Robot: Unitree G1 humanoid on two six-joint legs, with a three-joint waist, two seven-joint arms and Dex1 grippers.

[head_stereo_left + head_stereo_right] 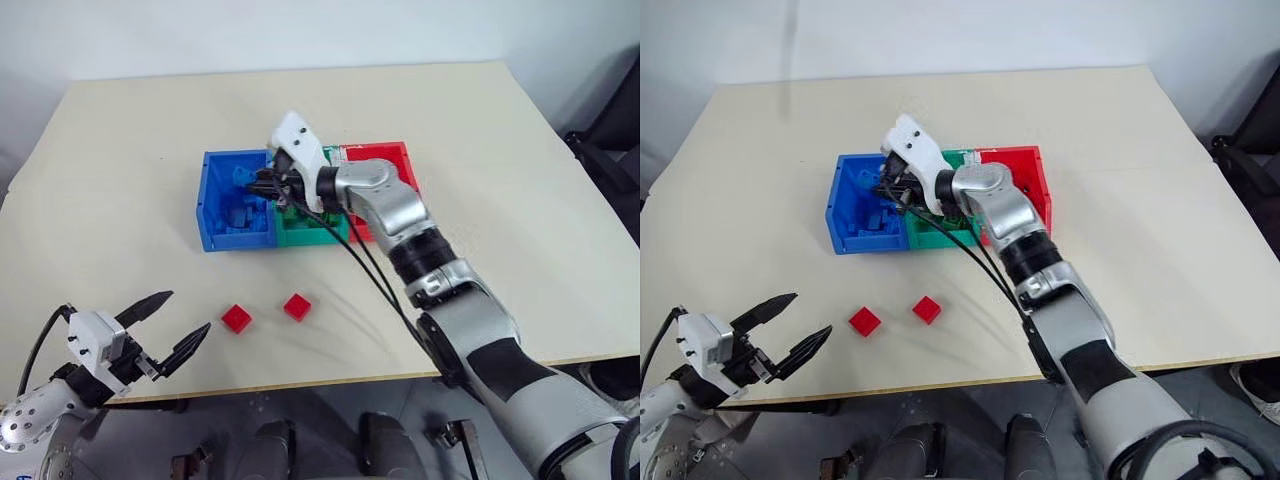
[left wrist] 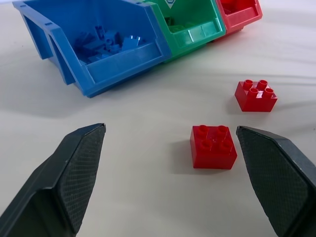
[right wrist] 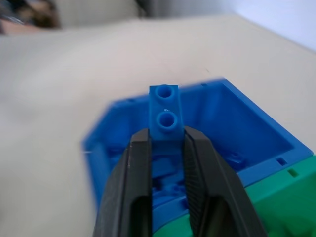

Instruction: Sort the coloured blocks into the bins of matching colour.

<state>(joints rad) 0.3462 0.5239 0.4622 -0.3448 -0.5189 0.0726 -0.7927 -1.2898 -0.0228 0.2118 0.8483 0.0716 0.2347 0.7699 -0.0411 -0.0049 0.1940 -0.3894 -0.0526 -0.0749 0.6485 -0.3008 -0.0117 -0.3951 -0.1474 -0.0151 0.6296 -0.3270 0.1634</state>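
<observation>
Starting at your left, your left gripper (image 1: pixel 168 329) hovers low over the table (image 1: pixel 120 180) with its jaws spread wide and holding nothing. Two square red blocks lie beyond its tips: the nearer red block (image 2: pixel 213 146) just inside the right-hand finger (image 2: pixel 279 180), the farther red block (image 2: pixel 256 95) a little past it.

Moving right, your right gripper (image 3: pixel 165 148) is clamped on a small blue block (image 3: pixel 165 111), which sticks out beyond the fingertips. The blue bin (image 3: pixel 247 123) lies directly beneath and ahead of those jaws, with the green bin (image 1: pixel 300 230) and red bin (image 1: pixel 385 160) joined beside it.

To finish this step well, I would keep the block over the blue bin's open middle, away from the green wall, and part the jaws only once it is low enough not to bounce out.

The right wrist view shows the pinch on the block's sides, which the head views leave hard to make out. The left wrist view reveals loose blue pieces (image 2: pixel 106 42) already in the blue bin.
</observation>
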